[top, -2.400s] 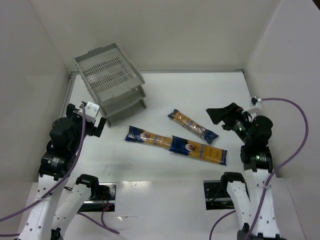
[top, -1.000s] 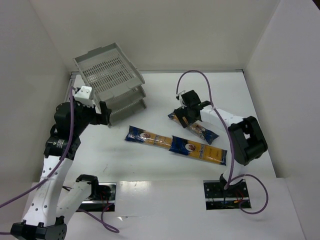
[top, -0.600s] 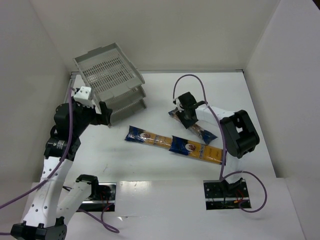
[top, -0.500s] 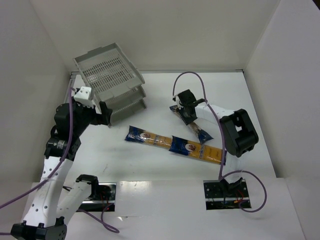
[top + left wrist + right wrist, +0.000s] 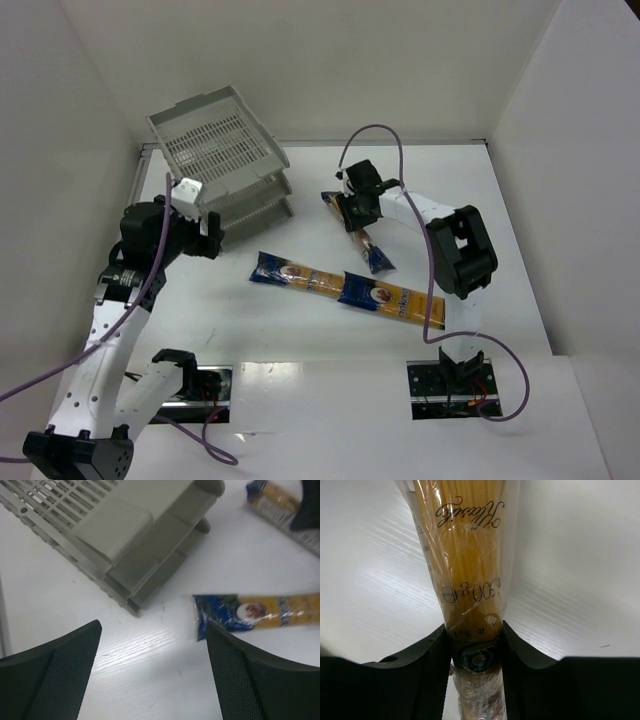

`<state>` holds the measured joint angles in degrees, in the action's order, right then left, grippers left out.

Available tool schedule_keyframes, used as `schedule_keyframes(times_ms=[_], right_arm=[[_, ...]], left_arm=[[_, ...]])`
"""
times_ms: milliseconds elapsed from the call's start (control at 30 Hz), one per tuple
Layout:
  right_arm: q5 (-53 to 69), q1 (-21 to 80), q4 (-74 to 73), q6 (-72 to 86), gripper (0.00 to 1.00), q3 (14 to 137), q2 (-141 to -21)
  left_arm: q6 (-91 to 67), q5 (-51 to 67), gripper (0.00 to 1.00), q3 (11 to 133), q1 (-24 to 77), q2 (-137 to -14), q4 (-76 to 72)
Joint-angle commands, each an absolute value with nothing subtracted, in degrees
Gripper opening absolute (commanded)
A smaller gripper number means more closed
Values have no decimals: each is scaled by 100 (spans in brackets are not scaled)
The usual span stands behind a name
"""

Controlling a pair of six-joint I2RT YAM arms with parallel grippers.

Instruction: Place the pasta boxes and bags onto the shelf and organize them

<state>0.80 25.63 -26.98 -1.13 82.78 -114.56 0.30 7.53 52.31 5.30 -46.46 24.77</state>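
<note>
Three long pasta packets have dark blue ends and yellow spaghetti in the middle. My right gripper is shut on one pasta packet near its far end, and the packet runs out ahead between the jaws. Two more packets lie on the table, one at centre left and one at centre right. The grey three-tier shelf stands at the back left. My left gripper hovers open just in front of the shelf, with nothing between its fingers; the nearest packet's blue end lies beyond them.
White walls close in the table on the left, back and right. The right arm's purple cable loops above the held packet. The shelf's bottom tier corner sits close to the left gripper.
My right gripper has closed on the far packet and pulled it back and left, swinging it to a steeper slant in the top view. The left gripper has shifted a little to the right.
</note>
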Motion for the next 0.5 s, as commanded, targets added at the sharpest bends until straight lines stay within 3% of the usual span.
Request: schedule_keyframes(times_ms=[0,267,467], right_arm=[[475,2575,-2128,342,0,8351,-10741],[536,2338,-1653,834,0,7910,-9880],[387,2224,-1415,896,0,7577,-9132]], left_arm=[[1176,739,92,5703,492,-4676,3136],[1687,-26,92,5818,492,-4562,3331],[1565,96,92,5818,492,-4562,3208]])
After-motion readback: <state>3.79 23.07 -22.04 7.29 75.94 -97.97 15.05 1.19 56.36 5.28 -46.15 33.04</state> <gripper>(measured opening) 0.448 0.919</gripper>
